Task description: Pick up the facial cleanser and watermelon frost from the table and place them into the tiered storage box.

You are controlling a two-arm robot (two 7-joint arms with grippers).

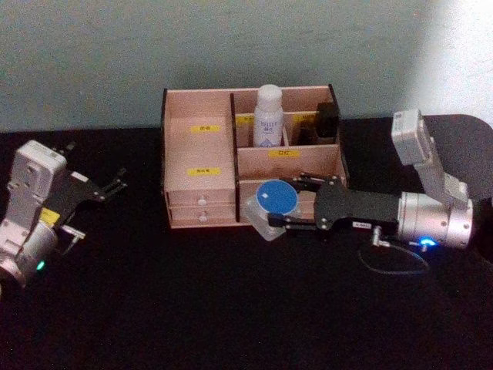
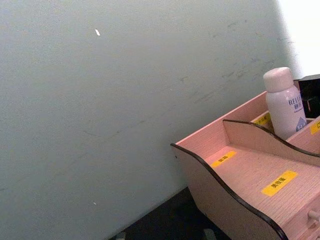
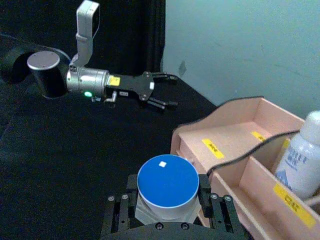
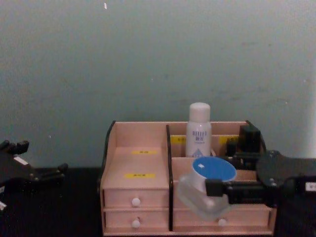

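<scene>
Two grippers over a dark table (image 1: 231,308); the right gripper (image 1: 280,200) has its fingers closed on the sides of the blue-lidded jar (image 3: 167,181), holding it tilted just in front of the right half of the box (image 1: 200,166); the white cleanser (image 1: 268,117) stands upright in a rear compartment near the box's middle; the left gripper (image 3: 167,91) sits at the left, well apart from the box, fingers spread, holding nothing.

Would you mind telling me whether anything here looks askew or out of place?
Only the watermelon frost: it hangs tilted in the right gripper, shut on it, before the drawers of the tiered storage box. The facial cleanser stands upright in a rear compartment, and the left gripper is open, off to the left.
</scene>
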